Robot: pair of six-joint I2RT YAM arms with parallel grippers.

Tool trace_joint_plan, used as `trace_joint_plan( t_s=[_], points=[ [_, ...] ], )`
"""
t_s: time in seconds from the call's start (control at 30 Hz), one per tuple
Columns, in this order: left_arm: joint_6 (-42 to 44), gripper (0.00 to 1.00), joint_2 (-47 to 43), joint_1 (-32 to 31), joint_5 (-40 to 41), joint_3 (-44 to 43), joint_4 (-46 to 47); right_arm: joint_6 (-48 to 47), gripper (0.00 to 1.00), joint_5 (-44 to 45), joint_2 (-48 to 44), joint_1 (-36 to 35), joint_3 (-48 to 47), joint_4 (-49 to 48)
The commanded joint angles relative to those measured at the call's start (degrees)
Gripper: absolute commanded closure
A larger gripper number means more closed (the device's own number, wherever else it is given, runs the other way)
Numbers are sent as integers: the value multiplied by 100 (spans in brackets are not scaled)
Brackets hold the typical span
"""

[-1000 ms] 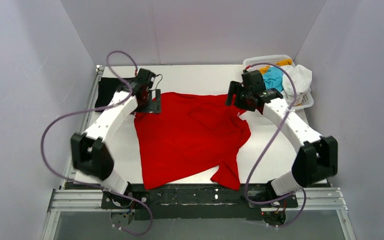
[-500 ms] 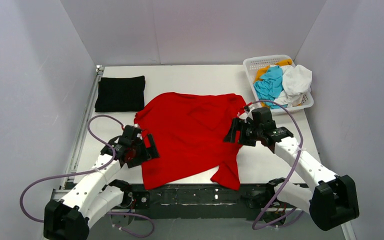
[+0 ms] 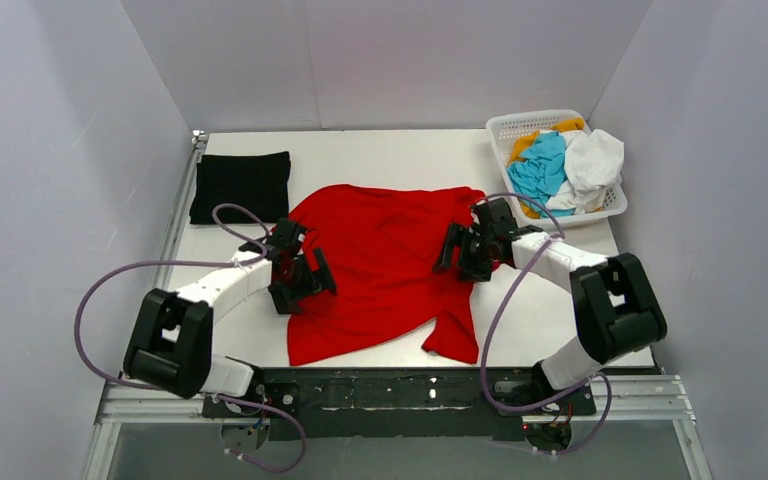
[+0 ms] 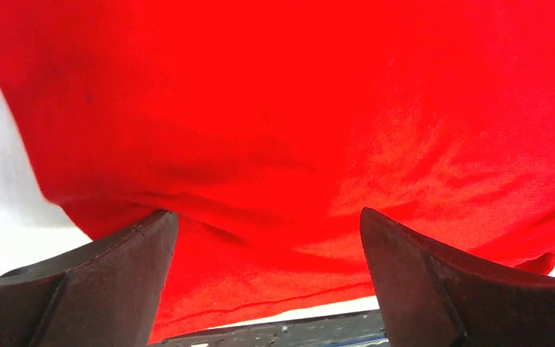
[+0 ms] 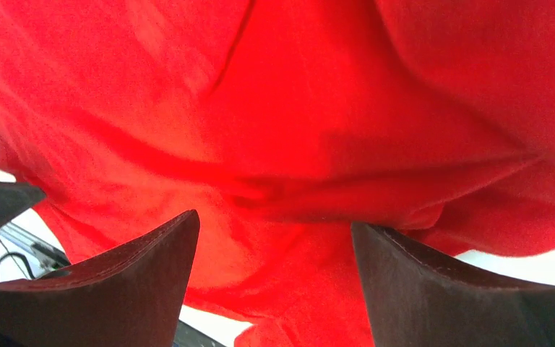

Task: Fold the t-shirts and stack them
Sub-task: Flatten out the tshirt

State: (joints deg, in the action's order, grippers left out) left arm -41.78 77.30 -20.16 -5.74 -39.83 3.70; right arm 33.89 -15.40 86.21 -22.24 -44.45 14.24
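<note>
A white desk (image 3: 390,150) between plain grey walls carried the soft, creased red t-shirt (image 3: 385,265), spread irregularly at centre. The left claw (image 3: 303,280) at its 9 o'clock edge and the right claw (image 3: 463,252) at 3 o'clock both gaped wide, gripping nothing.

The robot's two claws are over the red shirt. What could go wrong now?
The red t-shirt lies wrinkled, its near sleeve bunched, so a fold might come out crooked. The left gripper and right gripper are open at its side edges; they could pinch only one layer or miss. Its hem lies near the front edge of the table, so a tug might drag it off.
</note>
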Motion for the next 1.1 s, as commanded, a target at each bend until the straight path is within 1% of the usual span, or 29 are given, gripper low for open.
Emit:
trace_joint_plan(
  t_s=[0.0, 0.17, 0.27, 0.33, 0.4, 0.5, 0.6, 0.67, 0.8, 0.83, 0.9, 0.97, 1.03, 1.07],
  points=[
    [131, 2, 1034, 316, 165, -390, -142, 196, 15, 537, 698, 11, -765, -301],
    [285, 2, 2332, 797, 34, -1521, -334, 88, 15, 937, 1640, 57, -1820, 61],
    [428, 2, 3113, 963, -81, -2554, -897, -109, 15, 1076, 2146, 103, -2655, 479],
    [579, 2, 3444, 1011, -259, -3164, -1236, -262, 14, 1226, 2302, 122, -3153, 786],
    [714, 2, 3432, 1012, -390, -3504, -1405, -425, 14, 1362, 2212, 123, -3452, 1047],
    [713, 2, 2849, 1013, -559, -3388, -1467, -534, 14, 1510, 1611, 119, -3231, 1173],
    [680, 2, 1760, 920, -467, -2734, -1482, -613, 14, 1507, 728, 117, -2698, 1296],
    [659, 2, 829, 777, -154, -2181, -1590, -626, 14, 1493, 89, 120, -2206, 1389],
    [370, 2, -716, 406, 918, -1224, -2303, -415, 14, 1592, -1113, 117, -1171, 1455],
    [276, 2, -1037, 332, 1068, -998, -2447, -353, 14, 1669, -1380, 119, -931, 1455],
    [172, 2, -1520, 253, 1127, -533, -2563, -215, 14, 1704, -1796, 122, -540, 1478],
    [100, 2, -1821, 205, 1137, -117, -2537, -87, 13, 1699, -2101, 126, -245, 1493],
    [192, 2, -1884, 195, 1097, 169, -2398, 5, 14, 1658, -2326, 125, -23, 1410],
    [271, 2, -1834, 190, 1091, 173, -2355, 24, 14, 1630, -2396, 119, 61, 1356]
  ],
)
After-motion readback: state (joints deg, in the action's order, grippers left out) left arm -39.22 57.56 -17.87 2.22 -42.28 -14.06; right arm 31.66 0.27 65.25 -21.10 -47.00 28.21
